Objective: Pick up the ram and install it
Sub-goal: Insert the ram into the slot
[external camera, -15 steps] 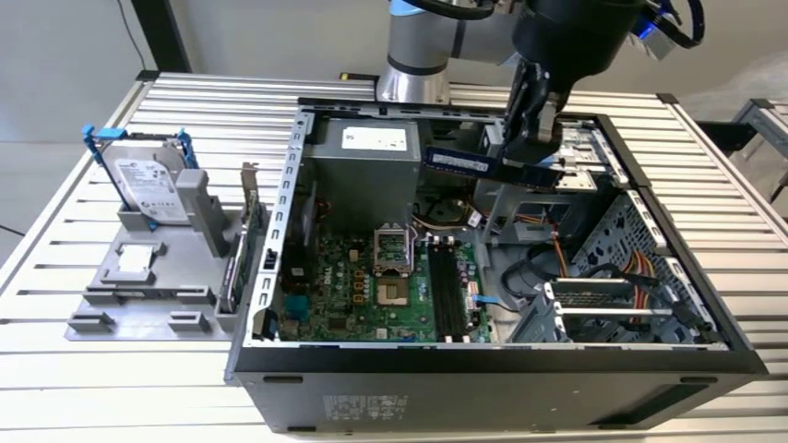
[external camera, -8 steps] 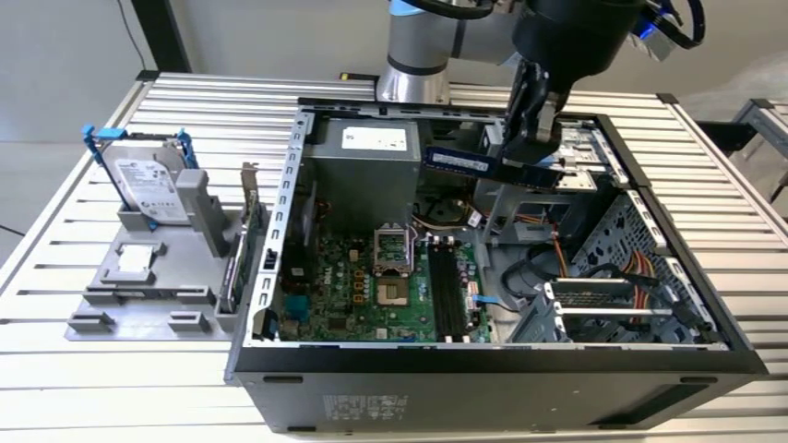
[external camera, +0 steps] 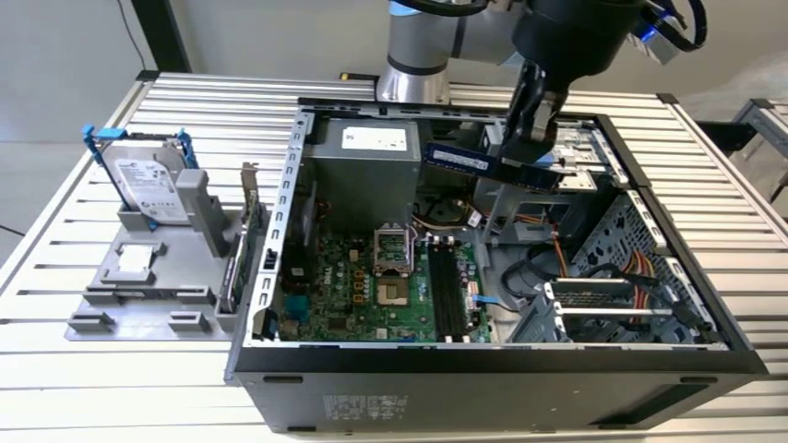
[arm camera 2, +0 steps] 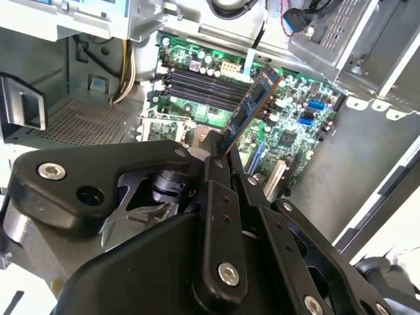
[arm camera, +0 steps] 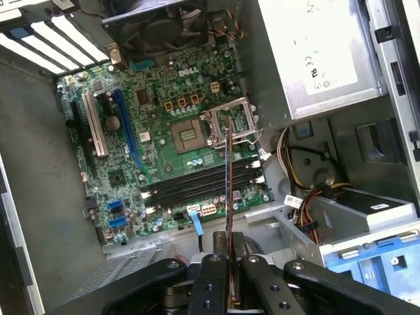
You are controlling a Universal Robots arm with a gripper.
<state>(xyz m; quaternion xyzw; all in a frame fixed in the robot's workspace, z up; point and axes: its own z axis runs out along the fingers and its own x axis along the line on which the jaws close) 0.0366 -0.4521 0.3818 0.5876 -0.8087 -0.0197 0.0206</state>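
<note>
The ram point(external camera: 460, 159) is a long thin stick hanging in the air over the open computer case point(external camera: 493, 374), above the motherboard point(external camera: 369, 286). My gripper point(external camera: 519, 155) is shut on it near its middle. In the second wrist view the ram point(arm camera 2: 254, 105) juts out from my gripper point(arm camera 2: 220, 149) towards the black memory slots point(arm camera 2: 205, 88). In the first wrist view the ram point(arm camera: 228, 187) appears edge-on, crossing over the memory slots point(arm camera: 190, 187), clamped between the fingers point(arm camera: 213, 279). The memory slots point(external camera: 446, 297) lie well below the stick.
A silver hard drive point(external camera: 148, 180) with blue rails stands on a grey fixture point(external camera: 136, 309) at the exterior view's left, outside the case. An upright card point(external camera: 250, 217) stands beside the case wall. Inside are the power supply point(external camera: 364, 161), cables point(external camera: 640, 268) and a drive cage point(external camera: 640, 309).
</note>
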